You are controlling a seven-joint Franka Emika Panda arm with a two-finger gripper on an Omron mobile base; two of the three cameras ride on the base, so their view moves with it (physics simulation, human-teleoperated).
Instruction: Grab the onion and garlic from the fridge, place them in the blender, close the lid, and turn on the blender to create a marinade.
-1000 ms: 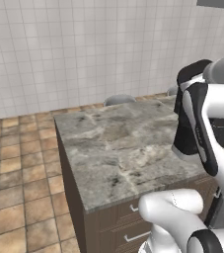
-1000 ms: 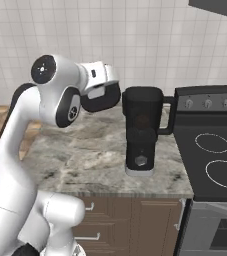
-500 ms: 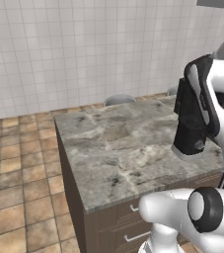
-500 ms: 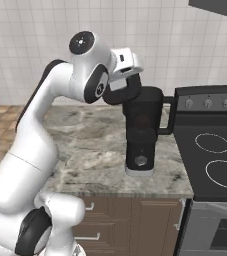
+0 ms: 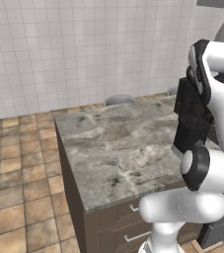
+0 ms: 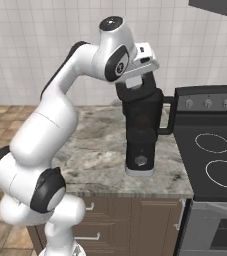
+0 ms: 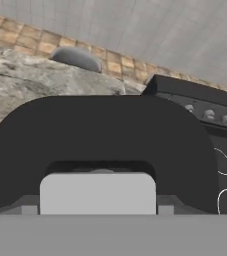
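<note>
The tall black blender [image 6: 141, 134] stands on the marble counter [image 6: 100, 155], its front button [image 6: 141, 161] facing the base. My gripper [image 6: 135, 82] hangs right over the jar's top, shut on the black lid [image 6: 137, 94], which sits at or just above the rim. In the hand view the lid [image 7: 100, 135] spreads wide, and its light grey knob [image 7: 97, 192] lies between my fingertips [image 7: 30, 209]. The arm partly covers the blender [image 5: 188, 121] in the left base view. Onion and garlic cannot be made out through the dark jar. The fridge is out of view.
A black stove [image 6: 215, 155] with two burner rings and a knob panel [image 7: 205, 112] adjoins the counter on the right. A grey rounded object [image 5: 119, 100] sits just beyond the counter's far edge. Drawers [image 6: 92, 235] front the cabinet below; tiled floor [image 5: 19, 163] lies to the left.
My arm has swung right and up, carrying the lid from beside the blender's left shoulder to directly over the jar's top.
</note>
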